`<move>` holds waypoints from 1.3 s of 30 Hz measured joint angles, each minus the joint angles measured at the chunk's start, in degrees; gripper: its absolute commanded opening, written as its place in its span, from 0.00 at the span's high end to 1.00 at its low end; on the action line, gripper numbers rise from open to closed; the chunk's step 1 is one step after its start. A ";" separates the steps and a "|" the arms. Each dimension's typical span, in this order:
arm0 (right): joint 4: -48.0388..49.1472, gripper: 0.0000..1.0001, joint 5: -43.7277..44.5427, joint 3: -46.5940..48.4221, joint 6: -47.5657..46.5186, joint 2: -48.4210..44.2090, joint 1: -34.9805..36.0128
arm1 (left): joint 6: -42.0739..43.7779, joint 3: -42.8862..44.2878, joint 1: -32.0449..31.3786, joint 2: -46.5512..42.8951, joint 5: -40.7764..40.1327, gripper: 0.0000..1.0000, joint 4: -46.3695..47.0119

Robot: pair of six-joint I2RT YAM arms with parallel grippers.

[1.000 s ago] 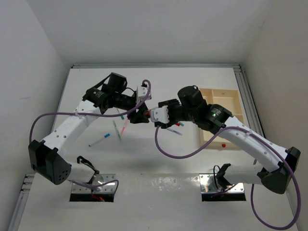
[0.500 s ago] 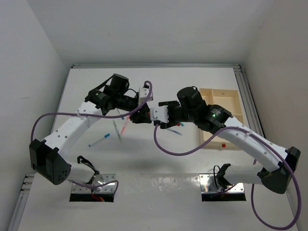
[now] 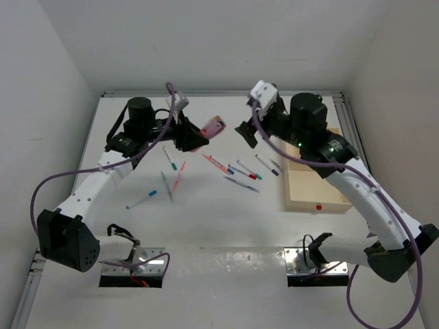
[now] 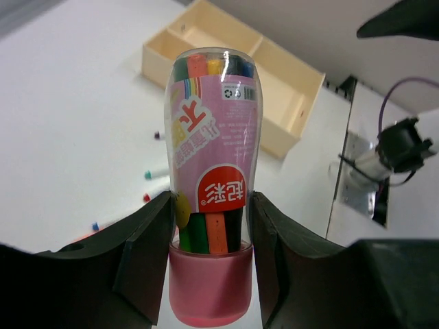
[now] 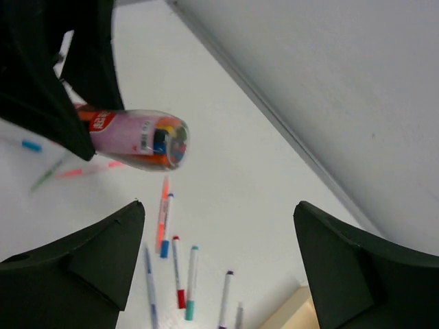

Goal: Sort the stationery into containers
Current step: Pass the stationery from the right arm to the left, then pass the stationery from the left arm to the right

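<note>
Left claw (image 4: 211, 233) is clamping marker tube (image 4: 212, 137), pink Chinese-character label; right claw (image 5: 216, 253) is hanging wide open, empty.

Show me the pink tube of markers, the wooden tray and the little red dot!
pink tube of markers (image 4: 212, 171): left wrist view, on its pink label.
wooden tray (image 3: 305, 188): top external view, on bare pale wood in front of the arm.
red dot (image 3: 319, 205): top external view, on the tray's near rim.

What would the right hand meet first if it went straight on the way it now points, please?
Most likely the pink marker tube held by the left hand; depth is unclear, so the right hand might slip past it.
</note>
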 measured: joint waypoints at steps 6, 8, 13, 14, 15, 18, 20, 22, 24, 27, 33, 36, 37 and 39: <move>-1.66 0.14 -6.45 6.60 22.84 1.27 -10.38 | -14.49 -0.87 0.57 -2.32 -2.64 1.00 13.88; -1.68 0.14 -10.45 8.72 31.63 3.21 -13.09 | -19.02 -1.31 0.57 -3.13 -3.54 1.00 17.88; 0.57 0.12 -21.44 11.96 51.12 10.73 -15.98 | -28.63 -3.23 0.37 -4.37 -6.43 1.00 24.65; 0.85 0.12 -22.60 12.26 53.55 11.96 -15.63 | -29.90 -3.76 0.26 -4.61 -6.99 1.00 25.31; 1.07 0.11 -23.74 12.28 56.04 13.05 -15.08 | -30.97 -4.24 0.13 -4.74 -7.56 1.00 25.81; 1.27 0.11 -25.94 12.28 60.78 14.56 -13.25 | -33.46 -5.51 -0.50 -4.96 -8.68 1.00 27.28; 1.75 0.12 -26.99 12.28 62.77 14.75 -12.00 | -34.80 -6.34 -1.01 -5.05 -9.14 1.00 28.20; 2.21 0.13 -27.56 12.50 63.69 14.75 -10.80 | -36.00 -7.13 -1.31 -5.05 -9.31 1.00 28.89; 2.43 0.16 -27.54 12.72 63.95 14.75 -9.68 | -36.81 -7.56 -1.51 -5.05 -9.49 1.00 29.49; 2.86 0.21 -27.58 13.07 64.50 15.15 -8.59 | -37.55 -7.67 -2.16 -5.05 -9.70 1.00 30.56; 3.93 0.27 -27.15 14.38 65.16 18.71 -7.87 | -38.25 -7.67 -3.19 -5.05 -9.84 1.00 32.24; 4.02 0.37 -26.95 14.40 65.48 20.37 -7.87 | -38.34 -7.67 -3.41 -5.05 -9.81 1.00 32.30; 4.28 0.43 -27.10 14.40 65.72 20.70 -7.87 | -38.29 -7.72 -3.41 -5.05 -9.99 1.00 32.02; 4.83 0.65 -27.41 14.58 65.66 20.92 -7.82 | -38.07 -7.89 -3.41 -4.94 -10.43 1.00 31.63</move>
